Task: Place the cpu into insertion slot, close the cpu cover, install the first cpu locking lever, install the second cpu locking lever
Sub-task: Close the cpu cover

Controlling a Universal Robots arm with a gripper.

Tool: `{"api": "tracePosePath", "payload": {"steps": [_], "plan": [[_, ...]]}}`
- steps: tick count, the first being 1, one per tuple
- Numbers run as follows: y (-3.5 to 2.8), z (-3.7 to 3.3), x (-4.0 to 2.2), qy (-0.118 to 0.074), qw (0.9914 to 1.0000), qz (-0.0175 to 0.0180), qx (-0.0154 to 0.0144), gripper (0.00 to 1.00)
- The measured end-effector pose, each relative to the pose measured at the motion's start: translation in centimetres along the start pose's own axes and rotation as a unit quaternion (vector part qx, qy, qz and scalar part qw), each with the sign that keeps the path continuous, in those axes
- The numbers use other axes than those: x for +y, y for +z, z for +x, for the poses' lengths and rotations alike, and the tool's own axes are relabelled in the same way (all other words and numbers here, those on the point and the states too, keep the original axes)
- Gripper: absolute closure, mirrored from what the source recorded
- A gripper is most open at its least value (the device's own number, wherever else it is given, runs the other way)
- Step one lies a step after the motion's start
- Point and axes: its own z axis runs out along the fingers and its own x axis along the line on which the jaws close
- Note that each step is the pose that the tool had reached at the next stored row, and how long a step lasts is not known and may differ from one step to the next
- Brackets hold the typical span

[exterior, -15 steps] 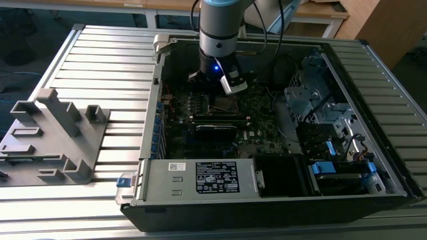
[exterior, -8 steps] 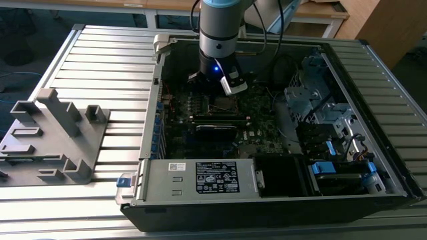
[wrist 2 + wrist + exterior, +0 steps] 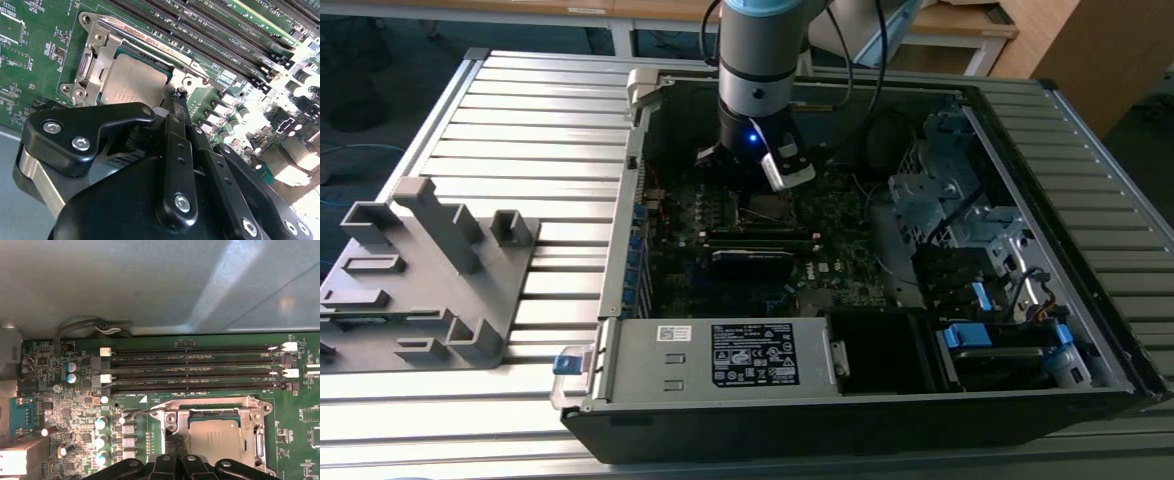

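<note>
The arm [image 3: 761,60] reaches down from the upper middle of the exterior view into the open case [image 3: 854,430], over the slot [image 3: 769,206] at the board's centre, with a grey fixture [image 3: 434,265] well apart at the exterior view's left. In the second wrist view the cpu [image 3: 135,80] lies in the slot with the cover [image 3: 92,57] down around it; the first wrist view shows memory slots [image 3: 195,370] just beside the cover and capacitors [image 3: 102,422] near its corner. The gripper [image 3: 177,97] has its fingers pressed together, tips at the cover's corner beside a thin lever [image 3: 142,412]; whether they pinch it cannot be told.
</note>
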Motion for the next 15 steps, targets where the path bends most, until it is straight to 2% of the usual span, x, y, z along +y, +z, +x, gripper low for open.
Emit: {"api": "tracePosePath", "payload": {"steps": [5,9,15], "plan": [[0.02,0.0,0.01,-0.001,1.0,-0.0002,-0.0001,0.89],[0.03,0.0,0.01,-0.014,0.9999,-0.0003,0.0004,0.89],[0.04,0.0,0.0,-0.015,0.99989,-0.0003,0.0005,0.89]]}}
